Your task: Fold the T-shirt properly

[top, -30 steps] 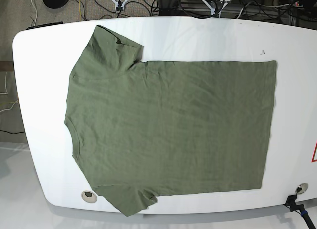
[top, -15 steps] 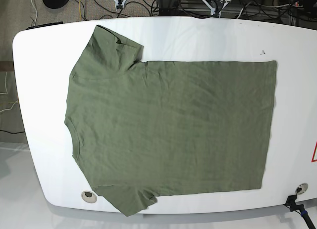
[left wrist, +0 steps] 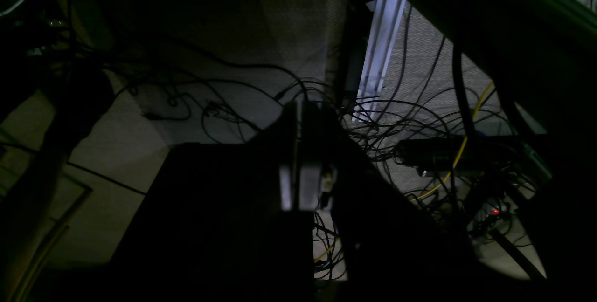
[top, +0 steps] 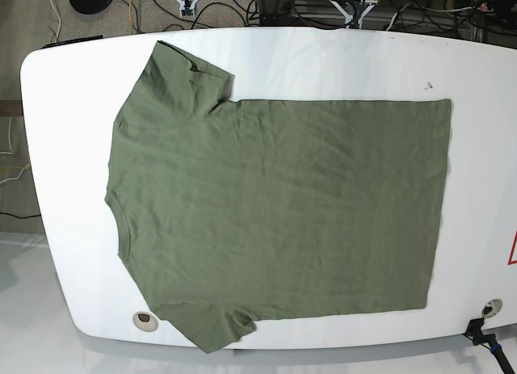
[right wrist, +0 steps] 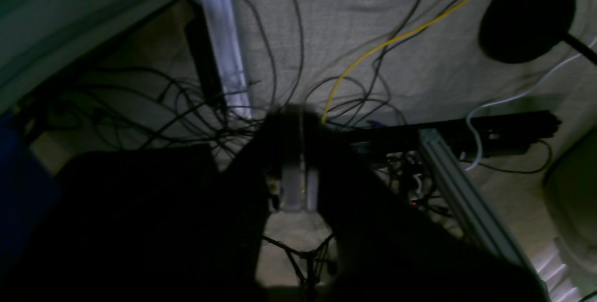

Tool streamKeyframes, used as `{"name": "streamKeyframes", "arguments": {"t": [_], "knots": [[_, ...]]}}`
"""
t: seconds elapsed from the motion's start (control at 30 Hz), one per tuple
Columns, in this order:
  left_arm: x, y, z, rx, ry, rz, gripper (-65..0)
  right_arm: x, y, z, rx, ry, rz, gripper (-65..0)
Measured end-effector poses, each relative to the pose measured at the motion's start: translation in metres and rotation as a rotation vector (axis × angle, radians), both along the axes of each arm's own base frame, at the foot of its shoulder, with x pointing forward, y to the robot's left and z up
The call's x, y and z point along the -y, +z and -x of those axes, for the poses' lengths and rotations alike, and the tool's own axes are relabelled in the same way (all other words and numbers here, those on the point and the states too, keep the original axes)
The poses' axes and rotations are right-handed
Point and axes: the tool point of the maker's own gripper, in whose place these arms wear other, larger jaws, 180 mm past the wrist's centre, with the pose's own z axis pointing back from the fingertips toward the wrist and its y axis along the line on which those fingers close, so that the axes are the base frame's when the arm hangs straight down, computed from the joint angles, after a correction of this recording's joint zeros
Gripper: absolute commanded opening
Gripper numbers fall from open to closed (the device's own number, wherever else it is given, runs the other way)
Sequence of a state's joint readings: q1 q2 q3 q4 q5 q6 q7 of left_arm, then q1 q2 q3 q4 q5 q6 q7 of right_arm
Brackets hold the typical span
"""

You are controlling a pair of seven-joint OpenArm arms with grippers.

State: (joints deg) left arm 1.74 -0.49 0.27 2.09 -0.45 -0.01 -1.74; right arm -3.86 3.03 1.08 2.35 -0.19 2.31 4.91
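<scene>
The white worktop [top: 73, 148] carries the T-shirt [top: 275, 212], which lies flat and unfolded, neckline toward the base view's left, hem toward its right, one sleeve at the far edge and the other at the near edge. Both arms hang off the worktop over a floor strewn with cables [right wrist: 373, 50]. The left end effector [left wrist: 301, 153] and the right end effector [right wrist: 294, 162] are each pressed together, empty.
</scene>
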Motion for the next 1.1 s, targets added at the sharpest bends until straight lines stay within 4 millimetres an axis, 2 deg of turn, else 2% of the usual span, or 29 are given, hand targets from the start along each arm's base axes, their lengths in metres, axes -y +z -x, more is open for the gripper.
{"name": "streamKeyframes", "arguments": {"t": [0.27, 0.53, 0.63, 1.1], "knots": [[0.000, 0.000, 0.003, -0.011, 0.000, 0.000, -65.0, 0.009, 0.000, 0.000, -0.001, 0.001, 0.013, -65.0], [-0.001, 0.000, 0.004, -0.014, -0.001, -0.001, -65.0, 0.004, 0.000, -0.001, 0.002, 0.001, 0.012, -64.8], [0.002, 0.000, 0.004, -0.015, 0.004, 0.003, -65.0, 0.007, 0.000, -0.011, 0.030, -0.009, 0.014, -65.0], [0.002, 0.000, 0.005, -0.020, 0.007, 0.003, -65.0, 0.007, 0.000, -0.009, 0.026, -0.008, 0.014, -64.9]]}}
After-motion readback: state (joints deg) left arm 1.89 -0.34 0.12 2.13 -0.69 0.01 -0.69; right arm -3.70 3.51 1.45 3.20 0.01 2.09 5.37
